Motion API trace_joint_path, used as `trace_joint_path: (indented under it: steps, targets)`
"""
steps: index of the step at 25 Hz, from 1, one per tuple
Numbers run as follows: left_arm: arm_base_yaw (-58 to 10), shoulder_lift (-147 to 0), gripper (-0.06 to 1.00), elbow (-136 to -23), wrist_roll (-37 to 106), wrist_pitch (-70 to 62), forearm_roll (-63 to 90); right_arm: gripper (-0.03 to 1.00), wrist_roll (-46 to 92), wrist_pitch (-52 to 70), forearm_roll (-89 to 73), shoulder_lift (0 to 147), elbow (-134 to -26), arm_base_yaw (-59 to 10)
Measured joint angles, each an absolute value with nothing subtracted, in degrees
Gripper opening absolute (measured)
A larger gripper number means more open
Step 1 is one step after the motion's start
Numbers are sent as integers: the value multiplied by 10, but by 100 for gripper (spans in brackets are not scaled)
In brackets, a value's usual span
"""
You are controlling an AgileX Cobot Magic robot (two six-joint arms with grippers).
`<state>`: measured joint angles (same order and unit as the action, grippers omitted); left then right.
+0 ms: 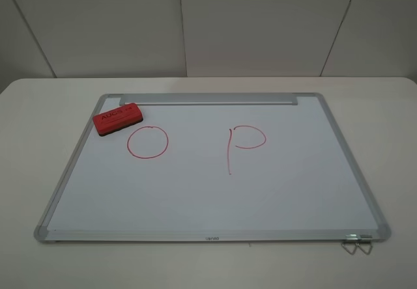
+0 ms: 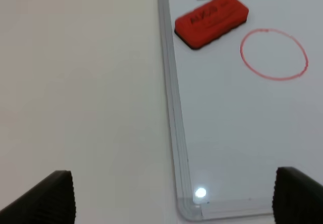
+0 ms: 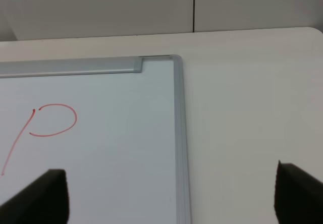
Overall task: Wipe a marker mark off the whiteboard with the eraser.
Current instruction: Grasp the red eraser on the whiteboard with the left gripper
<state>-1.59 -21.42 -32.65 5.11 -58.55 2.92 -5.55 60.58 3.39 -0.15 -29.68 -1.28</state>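
Note:
The whiteboard lies flat on the table, its tray strip along the far edge. A red circle mark is drawn on its left half. The eraser, red top up, rests on the board just beyond and to the left of the circle, apart from it. In the left wrist view the eraser and the circle lie well ahead of my left gripper, which is open above the board's near left corner. My right gripper is open near the board's right edge, holding nothing. Neither arm shows in the exterior view.
A red letter "P" is drawn on the board's right half, also visible as the "P" in the right wrist view. A metal clip sticks out under the board's near right corner. The white table surrounds the board.

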Motion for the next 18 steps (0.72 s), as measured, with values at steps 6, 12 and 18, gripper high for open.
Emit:
trace_joint_path:
  steps: [6, 12, 18]
  targets:
    - [-16, -436, 77, -422, 155, -584, 90, 72, -55, 606, 34, -1, -297, -13]
    - [-16, -628, 77, -551, 251, -611, 167, 72, -55, 606, 34, -1, -297, -13]
    - [-16, -773, 77, -644, 283, -620, 184, 72, -55, 606, 34, -1, -297, -13]
